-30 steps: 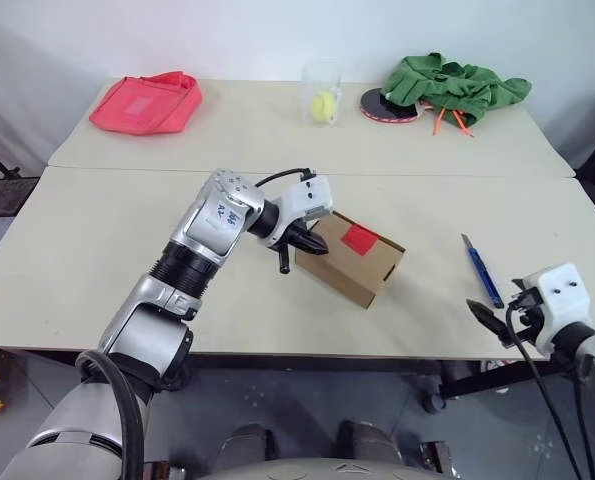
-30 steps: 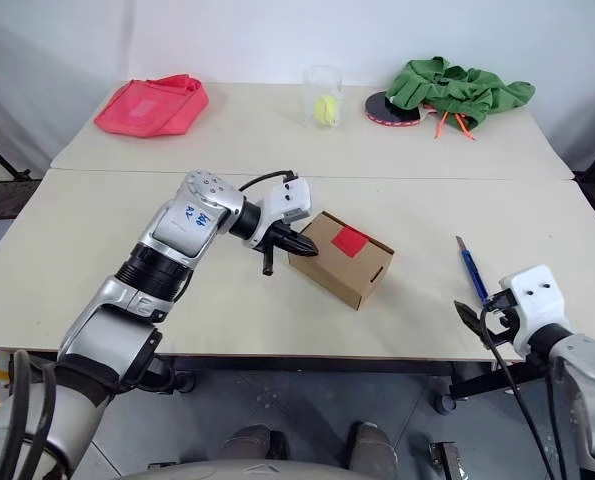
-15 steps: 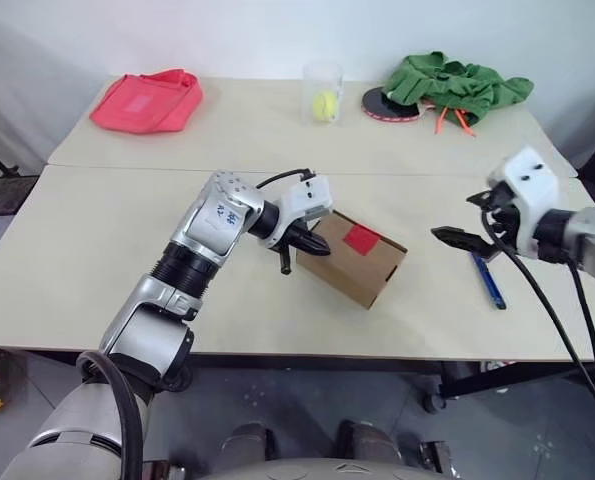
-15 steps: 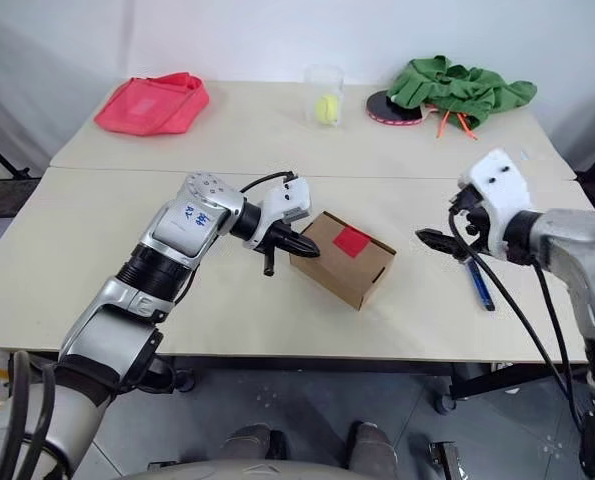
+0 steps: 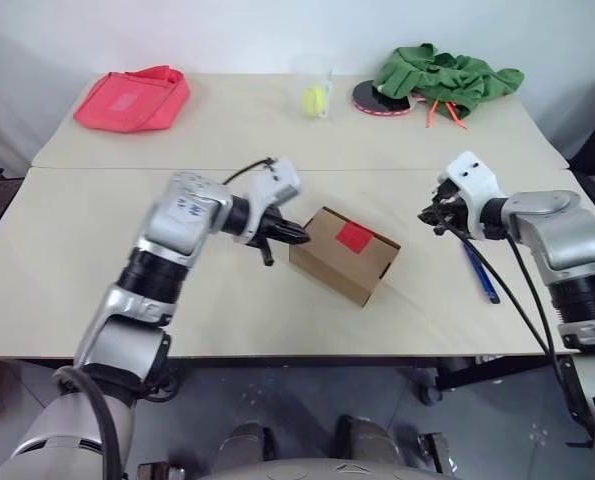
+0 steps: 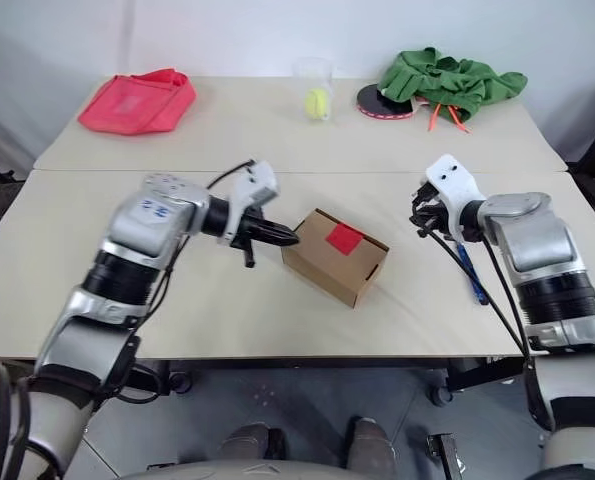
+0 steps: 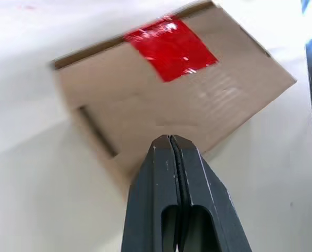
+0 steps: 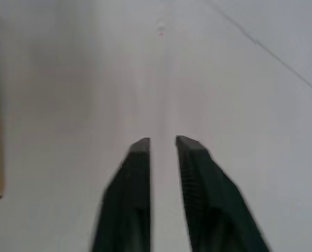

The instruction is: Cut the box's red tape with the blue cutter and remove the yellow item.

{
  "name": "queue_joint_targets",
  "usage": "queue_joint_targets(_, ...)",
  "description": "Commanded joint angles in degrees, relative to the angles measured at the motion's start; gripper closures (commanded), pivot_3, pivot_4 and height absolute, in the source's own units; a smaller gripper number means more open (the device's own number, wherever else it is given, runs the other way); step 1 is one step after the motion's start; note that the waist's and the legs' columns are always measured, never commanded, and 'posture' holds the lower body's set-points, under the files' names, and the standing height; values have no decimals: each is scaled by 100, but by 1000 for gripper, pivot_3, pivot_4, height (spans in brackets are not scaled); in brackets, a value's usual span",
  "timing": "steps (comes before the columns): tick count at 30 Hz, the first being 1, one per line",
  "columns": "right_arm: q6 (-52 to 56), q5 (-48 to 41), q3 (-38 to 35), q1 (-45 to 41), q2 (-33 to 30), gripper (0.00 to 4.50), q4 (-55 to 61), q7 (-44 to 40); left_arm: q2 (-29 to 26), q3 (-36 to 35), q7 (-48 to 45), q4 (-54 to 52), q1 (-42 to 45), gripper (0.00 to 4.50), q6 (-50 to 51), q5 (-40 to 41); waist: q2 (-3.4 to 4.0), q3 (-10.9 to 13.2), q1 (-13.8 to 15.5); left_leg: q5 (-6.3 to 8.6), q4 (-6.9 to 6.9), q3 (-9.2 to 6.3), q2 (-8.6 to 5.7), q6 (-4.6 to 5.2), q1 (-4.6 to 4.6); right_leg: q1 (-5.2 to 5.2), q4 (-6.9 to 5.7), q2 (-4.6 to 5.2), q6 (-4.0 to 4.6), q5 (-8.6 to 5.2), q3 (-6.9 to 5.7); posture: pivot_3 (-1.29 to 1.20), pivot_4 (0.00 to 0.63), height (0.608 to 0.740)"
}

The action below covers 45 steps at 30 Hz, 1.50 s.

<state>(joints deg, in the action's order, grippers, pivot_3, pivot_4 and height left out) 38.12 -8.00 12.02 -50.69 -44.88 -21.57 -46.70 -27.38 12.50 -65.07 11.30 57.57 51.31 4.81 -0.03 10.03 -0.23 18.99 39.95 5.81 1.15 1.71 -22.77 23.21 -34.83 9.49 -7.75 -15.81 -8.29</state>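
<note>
The right end effector point(image 5: 429, 215), fingers nearly together and gripping nothing, is hovering above bare table between the box and the blue cutter point(image 5: 478, 270); descending here would meet only the table.

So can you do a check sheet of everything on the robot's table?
Surface: pale table, two tops pushed together, bare near the front.
Job's things: box shut, red tape uncut; blue cutter lying flat on the table to the box's right; yellow item: nothing seen.
Clutter: red-pink bag, clear cup with a yellow-green ball, green cloth over a dark disc, all along the far edge.
Grippers: left claw shut, empty, tip by the box's end; right claw closed up, empty, above the table near the cutter.
Cables: black cable hangs from the right wrist.
Surroundings: white wall.
</note>
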Motion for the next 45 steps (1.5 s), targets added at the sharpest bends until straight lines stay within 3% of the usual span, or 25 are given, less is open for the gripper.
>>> queue_joint_targets(1, -501, 307, 115, -265, 204, 4479, -552, -161, -345, -588, -52, -1007, -188, 4500, 797, 687, 0, 0, -16, -1, 1, 1, 0, -2, -9, 13, -9, 0, -2, 1, 0, 0, 150, 740)
queue_joint_targets(3, -659, 398, 168, -339, 359, 4479, -806, -260, -606, -752, -107, -1528, -417, 4500, 1472, 1093, 1, 1, -22, -3, 1, -1, 2, -5, -25, 33, -20, 0, -2, 1, 1, 0, 150, 740)
queue_joint_targets(7, -1064, 641, 270, -434, 547, 4479, -1140, -414, -1008, -415, 160, -2397, -1168, 4500, 1836, 1334, 9, 6, -55, -4, -2, -6, 2, -7, -29, 38, -21, -1, -2, 1, 1, 0, 150, 740)
queue_joint_targets(12, -976, 725, 293, -390, 654, 4479, -951, -720, -652, -324, 904, -2786, -1775, 4500, 2257, 1505, 8, 7, 20, -4, 8, -15, -1, -7, -34, 35, -20, -1, -3, 1, 13, 0, 150, 740)
queue_joint_targets(15, -701, 740, 288, -252, 636, 4479, -554, -837, -374, -187, 1306, -2664, -1870, 4500, 2090, 1436, 8, 7, 19, -4, 12, -16, -3, -7, -36, 34, -18, -2, -3, 1, 17, 0, 150, 740)
queue_joint_targets(18, -129, 606, 230, 90, 492, 4479, 424, -981, 267, -269, 1910, -2117, -1791, 4500, 1781, 1317, 8, 7, 46, -5, 9, -22, -5, -8, -33, 31, -21, -3, -4, 2, 17, 0, 150, 740)
queue_joint_targets(22, 528, 490, 150, 472, 333, 4479, 1397, -1060, 528, -297, 2144, -1840, -1686, 4500, 1615, 1370, 8, 7, 30, -5, 10, -23, -6, -9, -36, 31, -22, -6, -7, 4, 17, 0, 150, 740)
queue_joint_targets(26, 1425, 176, 91, 1047, 42, 4479, 2895, -1154, 408, -171, 2031, -1630, -1600, 4500, 1400, 1411, 8, 7, 30, -6, 8, -19, -5, -11, -35, 31, -20, -6, -7, 4, 17, 0, 150, 740)
queue_joint_targets(32, 2271, -221, 40, 1364, -77, 4479, 4031, -1016, 275, 52, 1837, -1287, -1450, 4500, 1046, 1361, 8, 7, 36, -6, 12, -18, -5, -11, -33, 31, -18, -6, -7, 4, 22, 0, 150, 740)
queue_joint_targets(45, 3119, -742, 57, 1625, -29, 4479, 4910, -461, 331, 545, 1313, -299, -942, 4500, 128, 1150, 6, 8, 139, -7, 15, 34, -8, -9, -34, 33, -13, -6, -7, 4, 28, 0, 150, 740)
